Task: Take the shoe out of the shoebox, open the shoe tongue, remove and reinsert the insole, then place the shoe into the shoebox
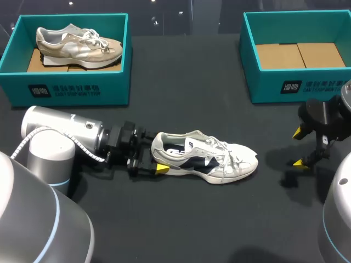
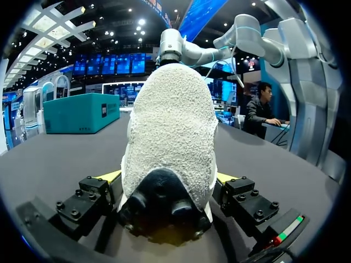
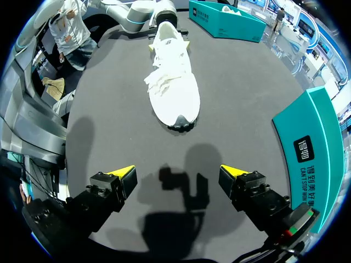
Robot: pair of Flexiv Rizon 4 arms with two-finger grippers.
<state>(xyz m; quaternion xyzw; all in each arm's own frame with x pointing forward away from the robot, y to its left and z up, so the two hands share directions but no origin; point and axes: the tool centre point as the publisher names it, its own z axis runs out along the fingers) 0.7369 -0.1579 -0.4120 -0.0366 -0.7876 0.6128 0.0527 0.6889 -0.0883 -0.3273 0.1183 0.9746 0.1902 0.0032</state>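
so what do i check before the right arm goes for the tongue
1. shoe out and upright on the table: ok
2. left gripper shut on the shoe at its heel, a finger on each side: no, the gripper is open
3. right gripper open: ok
4. right gripper apart from the shoe, out beyond its toe: ok
5. laces loose enough to lift the tongue: cannot tell

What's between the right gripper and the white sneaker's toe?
Nothing: the right wrist view shows only bare black tabletop between the right gripper and the white-and-navy lace-up sneaker.
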